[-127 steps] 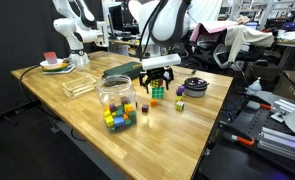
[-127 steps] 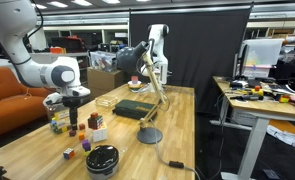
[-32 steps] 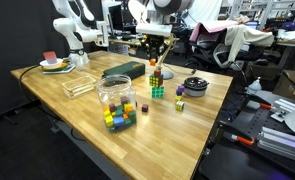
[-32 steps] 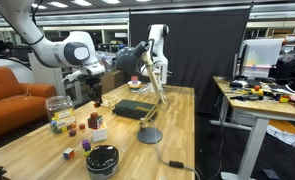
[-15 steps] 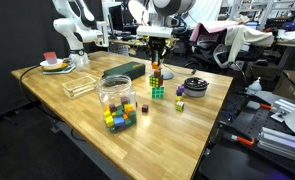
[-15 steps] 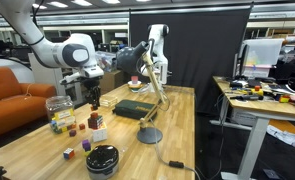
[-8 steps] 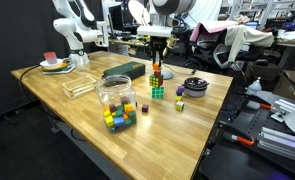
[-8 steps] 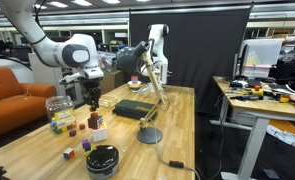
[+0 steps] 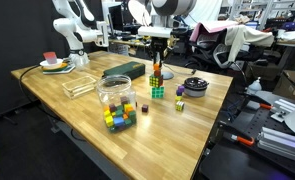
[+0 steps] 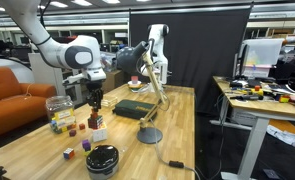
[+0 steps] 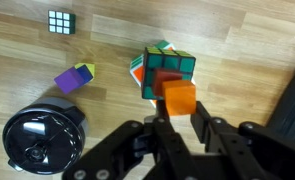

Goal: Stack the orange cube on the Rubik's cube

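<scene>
- A black metal claw (image 11: 179, 110) shows at the bottom middle of the wrist view. Its two flat fingers are clamped on opposite sides of a small, plain orange cube (image 11: 179, 97), smooth and solid in colour.
- The orange cube hangs at centre frame over a larger multicoloured Rubik's cube (image 11: 169, 66). The Rubik's cube's glossy green top is gridded in little squares. From here I cannot tell whether the two touch.
- Coloured corners poke out beneath the Rubik's cube at its left and top. What they belong to I cannot tell.
- Everything stands on a pale wooden desk (image 11: 237, 40) with long plank grain.
- Left of centre lies a purple block (image 11: 75, 77) with a yellow end.
- In the upper left is a tiny gridded puzzle cube (image 11: 59, 20).
- In the lower left is a shiny black round thing (image 11: 42, 135).
- In an exterior view, a clear round jar (image 9: 116, 98) of coloured blocks stands near the middle of the frame.
</scene>
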Robot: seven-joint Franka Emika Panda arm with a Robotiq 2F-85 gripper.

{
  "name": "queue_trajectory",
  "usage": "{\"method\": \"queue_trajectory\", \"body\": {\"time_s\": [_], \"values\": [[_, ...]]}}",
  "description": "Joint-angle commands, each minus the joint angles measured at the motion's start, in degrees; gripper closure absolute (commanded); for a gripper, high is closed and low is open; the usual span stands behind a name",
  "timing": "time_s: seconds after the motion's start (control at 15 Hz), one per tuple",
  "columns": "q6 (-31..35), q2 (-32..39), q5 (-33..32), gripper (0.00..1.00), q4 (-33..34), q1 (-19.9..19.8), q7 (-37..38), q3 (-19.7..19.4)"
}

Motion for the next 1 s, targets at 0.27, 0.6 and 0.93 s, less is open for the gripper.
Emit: {"method": "queue_trajectory", "body": {"time_s": [0.27,0.6,0.93], "values": [[-1.3,1.9,4.0,0.93,2.0,-1.9,-0.6,2.5],[-1.5,1.7,4.7,0.93,1.6,-2.2,-0.2,2.3],[-1.6,1.5,4.9,0.93,1.5,-2.2,-0.2,2.4]]}}
